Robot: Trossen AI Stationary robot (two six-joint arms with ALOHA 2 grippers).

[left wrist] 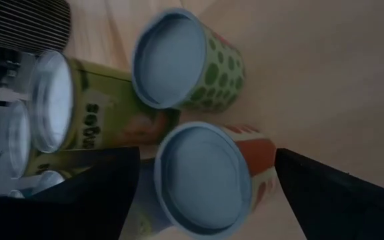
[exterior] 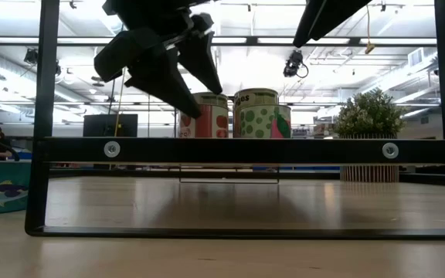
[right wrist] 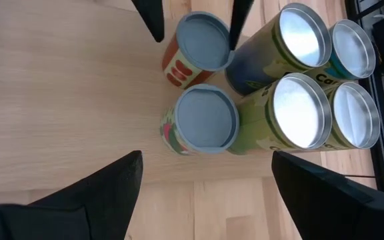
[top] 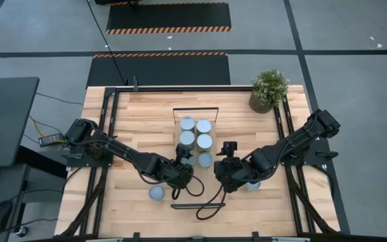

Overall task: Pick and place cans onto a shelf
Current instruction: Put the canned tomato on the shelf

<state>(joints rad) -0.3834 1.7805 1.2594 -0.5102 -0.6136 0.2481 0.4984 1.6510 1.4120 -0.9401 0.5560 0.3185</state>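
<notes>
Several cans stand in two rows on the shelf (top: pixel 195 109); its near end frame is the black bar in the low view (exterior: pixel 246 150). My left gripper (top: pixel 184 163) is open, and its fingers stand on either side of a red-labelled can (left wrist: pixel 202 177), above its pale blue top. That can also shows in the right wrist view (right wrist: pixel 202 43), between the left fingers. My right gripper (top: pixel 224 166) is open and empty above the green-spotted can (right wrist: pixel 204 121) next to it. Both cans show in the low view, the red one (exterior: pixel 205 116) and the spotted one (exterior: pixel 257 113).
Taller cans with shiny tops (right wrist: pixel 300 110) crowd close behind the two near cans. Two loose cans stand on the table, one near left (top: pixel 156 193) and one near right (top: pixel 252 185). A potted plant (top: pixel 269 89) stands at the far right corner.
</notes>
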